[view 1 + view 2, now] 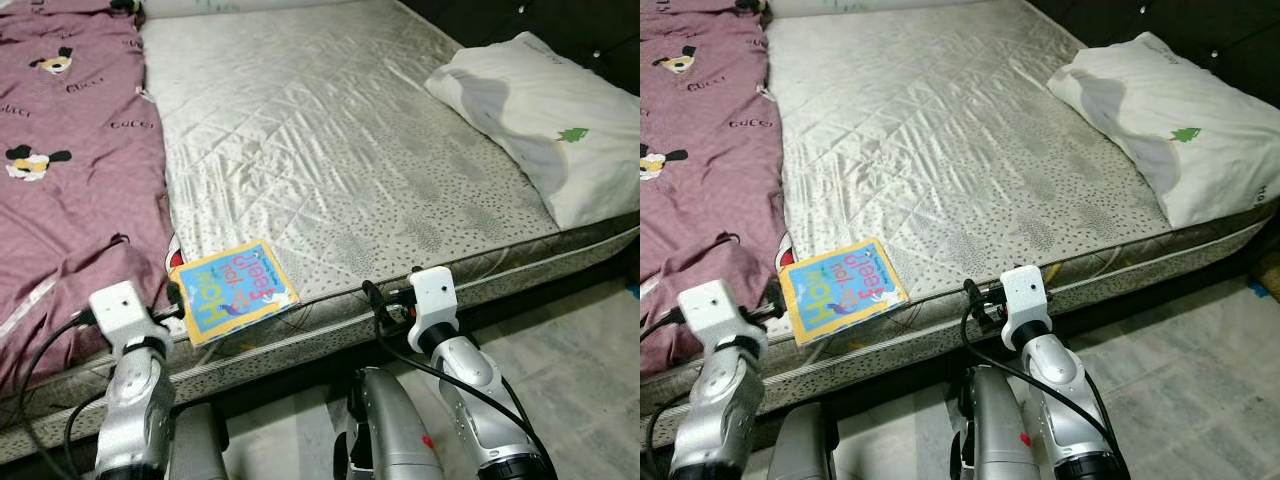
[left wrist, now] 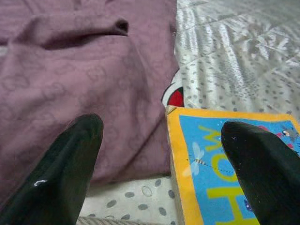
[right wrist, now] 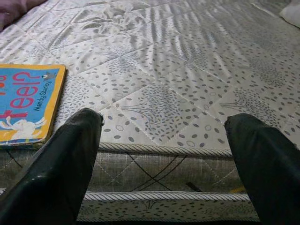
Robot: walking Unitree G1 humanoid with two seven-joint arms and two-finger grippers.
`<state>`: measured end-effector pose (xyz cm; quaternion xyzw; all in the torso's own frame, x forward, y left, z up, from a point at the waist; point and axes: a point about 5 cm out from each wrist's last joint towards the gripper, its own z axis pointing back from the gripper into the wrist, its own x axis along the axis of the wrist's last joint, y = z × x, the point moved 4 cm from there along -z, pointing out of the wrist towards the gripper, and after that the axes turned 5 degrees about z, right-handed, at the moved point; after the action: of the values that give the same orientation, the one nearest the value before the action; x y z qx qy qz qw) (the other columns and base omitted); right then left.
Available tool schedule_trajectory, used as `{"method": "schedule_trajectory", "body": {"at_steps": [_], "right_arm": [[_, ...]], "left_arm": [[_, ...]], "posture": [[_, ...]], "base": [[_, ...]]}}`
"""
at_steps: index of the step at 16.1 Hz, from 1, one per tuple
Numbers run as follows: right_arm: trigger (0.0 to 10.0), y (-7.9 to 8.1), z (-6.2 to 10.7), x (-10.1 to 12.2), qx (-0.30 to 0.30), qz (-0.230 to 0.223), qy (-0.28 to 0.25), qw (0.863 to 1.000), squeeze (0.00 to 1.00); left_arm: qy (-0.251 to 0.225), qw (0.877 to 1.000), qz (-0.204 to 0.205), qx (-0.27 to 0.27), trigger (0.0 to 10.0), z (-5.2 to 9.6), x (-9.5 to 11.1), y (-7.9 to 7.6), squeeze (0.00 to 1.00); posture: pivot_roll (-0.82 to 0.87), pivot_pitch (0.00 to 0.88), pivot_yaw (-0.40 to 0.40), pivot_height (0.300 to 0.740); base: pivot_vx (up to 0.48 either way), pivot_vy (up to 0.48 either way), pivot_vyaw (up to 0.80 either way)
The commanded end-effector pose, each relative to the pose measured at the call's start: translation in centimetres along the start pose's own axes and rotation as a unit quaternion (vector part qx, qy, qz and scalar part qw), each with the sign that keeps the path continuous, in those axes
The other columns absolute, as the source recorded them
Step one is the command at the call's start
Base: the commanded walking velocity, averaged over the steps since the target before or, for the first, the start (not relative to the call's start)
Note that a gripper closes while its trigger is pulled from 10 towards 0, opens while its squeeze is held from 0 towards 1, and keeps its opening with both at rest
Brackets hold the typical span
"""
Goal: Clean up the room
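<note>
- my left gripper (image 2: 159, 173) sits at the near edge of the bed with its fingers (image 2: 61, 173) spread wide, holding nothing; one fingertip is over the purple blanket (image 1: 70, 170), the other over the corner of the picture book (image 1: 232, 290).
- my right gripper (image 3: 164, 164) is further along the same edge, also spread open and empty, pointing over the mattress border toward the bare quilted top.
- the picture book lies flat at the near edge of the mattress (image 1: 340, 150), yellow-bordered with a blue cover and coloured lettering, its near corner slightly overhanging the edge. it lies just beside the blanket and between my two grippers, closer to the left one.
- the purple blanket, printed with cartoon faces and lettering, covers the left side of the bed and stops just short of the near edge.
- a white pillow (image 1: 540, 120) with a small green tree mark rests at the far right of the mattress, well apart from the book.
- grey floor (image 1: 590, 380) shows below the bed on the right.
</note>
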<state>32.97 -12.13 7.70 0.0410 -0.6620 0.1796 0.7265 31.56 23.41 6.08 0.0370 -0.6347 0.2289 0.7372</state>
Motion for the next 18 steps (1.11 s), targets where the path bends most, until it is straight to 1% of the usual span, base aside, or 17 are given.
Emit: {"method": "schedule_trajectory", "body": {"at_steps": [1, 2, 3, 4, 5, 6, 7, 8, 11, 13, 15, 16, 17, 18], "right_arm": [[10.0, -0.2, 0.1, 0.0, -0.003, 0.004, 0.001, 1.0, 0.0], [10.0, -0.6, 0.3, 0.0, -0.006, 0.01, 0.002, 1.0, 0.0], [10.0, -1.0, 0.5, 0.0, -0.008, 0.011, 0.001, 1.0, 0.0], [10.0, -1.2, 0.9, 0.0, -0.009, 0.013, 0.0, 1.0, 0.0], [10.0, -1.3, 0.9, 0.0, -0.01, 0.015, 0.002, 1.0, 0.0], [10.0, -1.4, 1.1, -0.1, -0.011, 0.017, 0.003, 1.0, 0.0], [10.0, -1.6, 1.2, 0.0, -0.012, 0.016, 0.001, 1.0, 0.0], [10.0, -1.8, 1.3, -0.1, -0.014, 0.018, 0.004, 1.0, 0.0], [10.0, -2.3, 1.5, 0.0, -0.017, 0.025, 0.007, 1.0, 0.0], [10.0, -2.7, 1.7, 0.1, -0.022, 0.032, 0.006, 0.999, 0.0], [10.0, -2.9, 1.8, 0.1, -0.025, 0.035, 0.006, 0.999, 0.0], [10.0, -3.0, 1.8, 0.2, -0.026, 0.036, 0.006, 0.999, 0.0], [10.0, -3.1, 1.8, 0.4, -0.028, 0.039, 0.003, 0.999, 0.0], [10.0, -3.2, 1.8, 0.6, -0.03, 0.041, 0.001, 0.999, 0.0]], "left_arm": [[0.007, 1.0, -0.003, 0.001, 10.0, -0.1, -0.1, 0.2, 0.0], [0.022, 1.0, 0.002, 0.007, 10.0, -0.5, -0.6, 0.3, 0.0], [0.043, 0.999, 0.014, 0.011, 10.0, -0.9, -1.3, 0.3, 0.0], [0.074, 0.997, 0.028, 0.011, 10.0, -1.3, -2.3, 0.2, 0.0], [0.081, 0.996, 0.033, 0.013, 10.0, -1.3, -2.6, 0.2, 0.0], [0.089, 0.995, 0.038, 0.017, 10.0, -1.3, -2.9, 0.2, 0.0], [0.088, 0.995, 0.032, 0.013, 10.0, -1.3, -3.0, 0.0, 0.0], [0.092, 0.995, 0.037, 0.012, 10.0, -1.4, -3.1, -0.1, 0.0], [0.092, 0.995, 0.047, 0.011, 10.0, -2.3, -2.9, 0.0, 0.0], [0.087, 0.995, 0.054, 0.002, 10.0, -3.1, -2.2, -0.2, 0.0], [0.104, 0.993, 0.054, -0.015, 10.0, -3.6, -2.5, -0.7, 0.0], [0.103, 0.993, 0.057, -0.018, 10.0, -3.7, -2.4, -1.0, 0.0], [0.119, 0.991, 0.056, -0.038, 10.0, -3.9, -2.8, -1.6, 0.0], [0.157, 0.984, 0.056, -0.067, 10.0, -3.6, -4.1, -2.5, 0.0]], "posture": [[-0.03, 0.124, -0.026, 0.531], [-0.05, 0.129, -0.026, 0.531], [-0.05, 0.132, -0.026, 0.521], [-0.07, 0.14, -0.026, 0.501], [-0.07, 0.14, -0.026, 0.496], [-0.08, 0.144, -0.028, 0.481], [-0.09, 0.146, -0.032, 0.466], [-0.09, 0.146, -0.032, 0.466], [-0.1, 0.143, -0.039, 0.466], [-0.11, 0.141, -0.044, 0.466], [-0.11, 0.137, -0.044, 0.466], [-0.11, 0.137, -0.044, 0.466], [-0.12, 0.134, -0.044, 0.466], [-0.13, 0.129, -0.045, 0.466]], "base": [[0.0, 0.0, 0.0], [0.0, 0.0, 0.0], [0.0, 0.0, 0.0], [0.0, 0.0, 0.0], [0.0, 0.0, 0.0], [0.0, 0.0, 0.0], [0.0, 0.0, 0.0], [0.0, 0.0, 0.0], [0.0, 0.0, 0.0], [0.0, 0.0, 0.0], [0.0, 0.0, 0.0], [0.0, 0.0, 0.0], [0.0, 0.0, 0.0], [0.0, 0.0, 0.0]]}}
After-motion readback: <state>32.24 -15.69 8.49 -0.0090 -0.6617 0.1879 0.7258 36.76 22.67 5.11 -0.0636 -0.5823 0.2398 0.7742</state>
